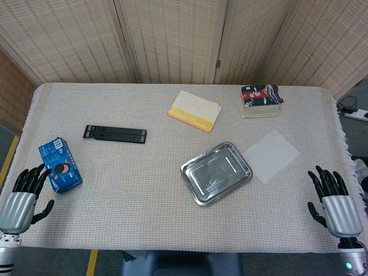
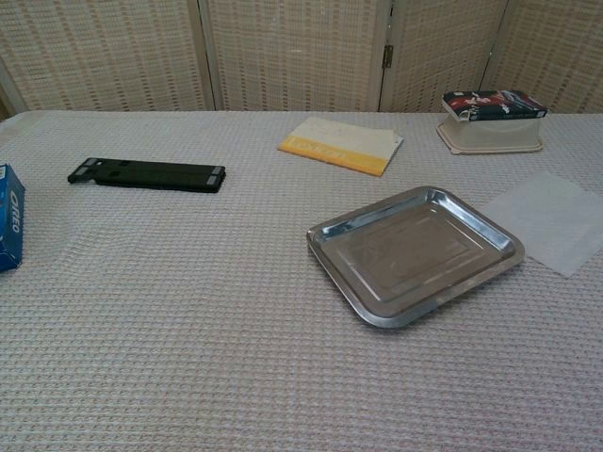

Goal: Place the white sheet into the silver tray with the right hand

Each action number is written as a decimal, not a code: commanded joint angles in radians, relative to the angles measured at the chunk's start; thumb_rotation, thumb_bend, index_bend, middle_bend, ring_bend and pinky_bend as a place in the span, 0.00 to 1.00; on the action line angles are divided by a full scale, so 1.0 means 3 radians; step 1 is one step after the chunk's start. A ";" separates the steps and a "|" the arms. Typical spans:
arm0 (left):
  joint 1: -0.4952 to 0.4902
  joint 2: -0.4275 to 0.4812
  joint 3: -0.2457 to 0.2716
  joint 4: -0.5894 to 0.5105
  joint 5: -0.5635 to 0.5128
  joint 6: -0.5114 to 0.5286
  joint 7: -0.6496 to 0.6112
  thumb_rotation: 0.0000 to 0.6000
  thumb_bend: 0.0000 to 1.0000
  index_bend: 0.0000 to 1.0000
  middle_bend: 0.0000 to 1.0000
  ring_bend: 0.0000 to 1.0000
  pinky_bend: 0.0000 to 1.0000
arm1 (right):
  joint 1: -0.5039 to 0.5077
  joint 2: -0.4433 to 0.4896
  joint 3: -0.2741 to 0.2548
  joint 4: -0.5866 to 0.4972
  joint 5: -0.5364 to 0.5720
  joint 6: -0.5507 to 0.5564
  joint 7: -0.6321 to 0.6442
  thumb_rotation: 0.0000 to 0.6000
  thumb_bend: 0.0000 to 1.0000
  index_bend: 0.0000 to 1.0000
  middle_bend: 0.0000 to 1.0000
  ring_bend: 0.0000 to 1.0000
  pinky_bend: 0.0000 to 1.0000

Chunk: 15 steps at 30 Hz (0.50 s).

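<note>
Reach the empty, fingers-spread right robot hand [image 1: 332,195] toward eleven o'clock, pinch white sheet [image 1: 271,155] edge, then lift toward silver tray [image 1: 192,170] at nine o'clock.

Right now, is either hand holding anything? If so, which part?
Nothing is held. The left hand and right hand are both open at the near table edge. The white sheet lies flat beside the silver tray, untouched.
</note>
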 commanded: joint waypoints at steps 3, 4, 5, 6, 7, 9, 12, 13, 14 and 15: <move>0.0004 -0.0016 -0.0007 -0.0007 -0.0009 0.0017 0.0023 1.00 0.43 0.00 0.00 0.00 0.00 | 0.0050 -0.0070 0.0075 0.0145 0.0073 -0.0075 -0.0086 1.00 0.45 0.00 0.00 0.00 0.00; 0.0004 -0.0021 -0.0005 -0.0002 -0.0002 0.0022 0.0017 1.00 0.43 0.00 0.00 0.00 0.00 | 0.0061 -0.0073 0.0073 0.0152 0.0092 -0.0119 -0.0089 1.00 0.45 0.00 0.00 0.00 0.00; -0.0002 -0.0018 0.0001 0.0006 -0.0002 0.0006 0.0001 1.00 0.43 0.00 0.00 0.00 0.00 | 0.0075 -0.0075 0.0077 0.0160 0.0118 -0.0166 -0.0103 1.00 0.45 0.00 0.00 0.00 0.00; -0.0009 -0.0013 0.0002 0.0008 -0.0008 -0.0012 -0.0029 1.00 0.43 0.00 0.00 0.00 0.00 | 0.0086 -0.0078 0.0085 0.0171 0.0139 -0.0195 -0.0124 1.00 0.45 0.00 0.00 0.00 0.00; -0.0018 -0.0003 -0.0003 0.0015 -0.0031 -0.0040 -0.0068 1.00 0.43 0.00 0.00 0.00 0.00 | 0.0097 -0.0088 0.0099 0.0191 0.0184 -0.0237 -0.0160 1.00 0.45 0.00 0.00 0.00 0.00; -0.0025 0.0007 -0.0026 0.0031 -0.0071 -0.0050 -0.0090 1.00 0.43 0.00 0.00 0.00 0.00 | 0.0114 -0.0125 0.0135 0.0230 0.0267 -0.0290 -0.0236 1.00 0.45 0.00 0.00 0.00 0.00; -0.0012 0.0013 -0.0050 0.0051 -0.0074 0.0008 -0.0136 1.00 0.43 0.00 0.00 0.00 0.00 | 0.0203 -0.0212 0.0174 0.0371 0.0345 -0.0453 -0.0333 1.00 0.45 0.00 0.00 0.00 0.00; -0.0005 0.0025 -0.0049 0.0049 -0.0072 0.0021 -0.0174 1.00 0.43 0.00 0.00 0.00 0.00 | 0.0256 -0.0251 0.0191 0.0435 0.0361 -0.0532 -0.0360 1.00 0.45 0.00 0.00 0.00 0.00; 0.0000 0.0034 -0.0050 0.0046 -0.0075 0.0028 -0.0193 1.00 0.43 0.00 0.00 0.00 0.00 | 0.0294 -0.0283 0.0201 0.0487 0.0378 -0.0595 -0.0377 1.00 0.45 0.00 0.00 0.00 0.00; 0.0005 0.0043 -0.0050 0.0040 -0.0079 0.0033 -0.0204 1.00 0.43 0.00 0.00 0.00 0.00 | 0.0332 -0.0311 0.0207 0.0533 0.0398 -0.0665 -0.0398 1.00 0.45 0.00 0.00 0.00 0.00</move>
